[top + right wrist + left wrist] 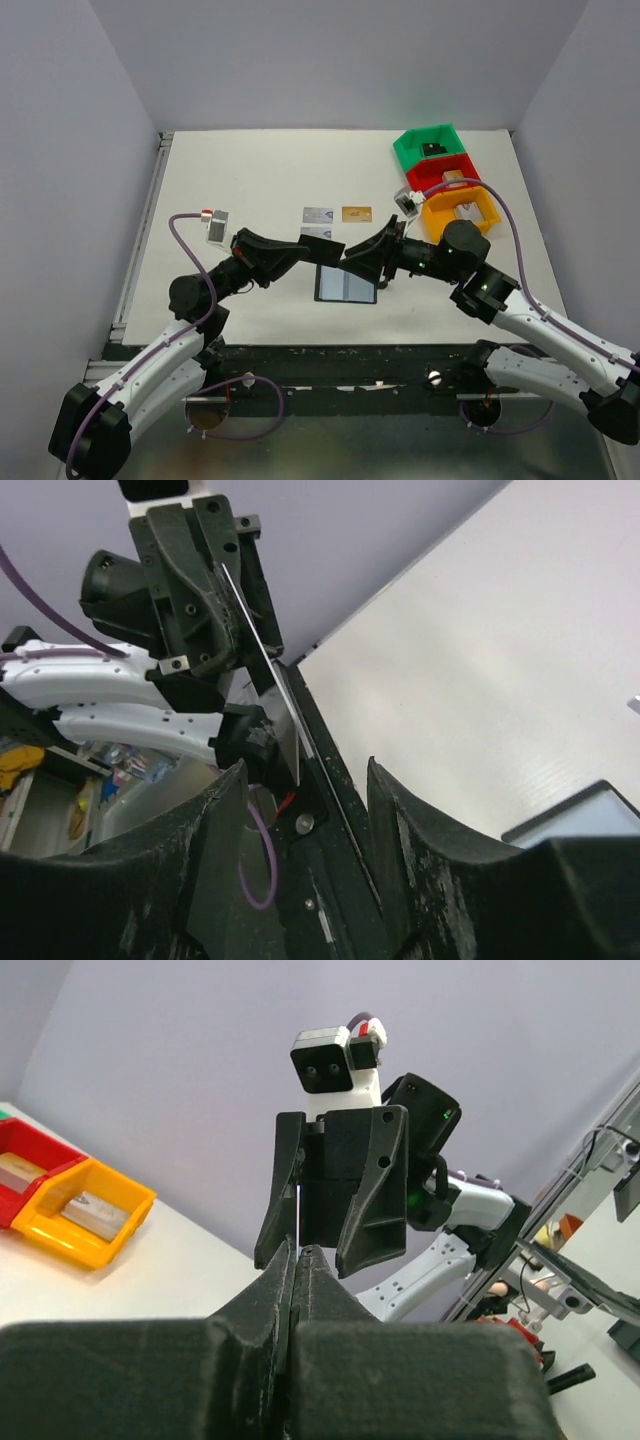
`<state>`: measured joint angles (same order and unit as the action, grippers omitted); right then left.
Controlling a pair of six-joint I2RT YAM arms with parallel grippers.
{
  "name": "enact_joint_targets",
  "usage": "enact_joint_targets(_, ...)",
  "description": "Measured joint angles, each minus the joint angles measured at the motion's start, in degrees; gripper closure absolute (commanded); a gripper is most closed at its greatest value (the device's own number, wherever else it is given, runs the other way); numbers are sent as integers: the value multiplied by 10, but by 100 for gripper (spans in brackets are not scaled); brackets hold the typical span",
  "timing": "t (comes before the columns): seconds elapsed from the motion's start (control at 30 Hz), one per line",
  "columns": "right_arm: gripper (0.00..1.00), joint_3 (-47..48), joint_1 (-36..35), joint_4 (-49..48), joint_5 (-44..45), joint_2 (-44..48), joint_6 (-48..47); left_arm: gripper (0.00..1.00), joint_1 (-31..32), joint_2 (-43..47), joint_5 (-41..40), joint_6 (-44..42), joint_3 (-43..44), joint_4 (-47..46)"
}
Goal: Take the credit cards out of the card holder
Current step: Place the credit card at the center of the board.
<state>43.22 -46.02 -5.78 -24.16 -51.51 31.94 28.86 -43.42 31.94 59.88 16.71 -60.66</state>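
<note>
1. Black card holder [346, 285] lies open, blue-grey pockets up, by the middle of the table's [250, 180] near edge, long axis along that edge.
2. Two silver credit cards [318, 214] and one gold lie beyond it.
3. Left gripper [330, 247] pinches a thin card [262, 655]; right gripper [358, 264] is closing on it.

The card holder [346, 285] lies open; three credit cards [318, 214] beyond.

No text, brand, number or sign could be read in any view. The silver-grey card [318, 214] and the gold-orange card [356, 214], lying on the tabletop [250, 170] just beyond both pairs of jaws, bore faint markings, but these were too small to make out.
</note>
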Motion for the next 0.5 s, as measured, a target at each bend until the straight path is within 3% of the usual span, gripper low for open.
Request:
enact_joint_targets(0.27,56,0,0,-83,-39,-40,39,100,0,-6,-9,28,-5,-49)
enact_joint_targets(0.5,87,0,0,-121,-61,-55,58,100,0,-23,-9,43,-7,-71)
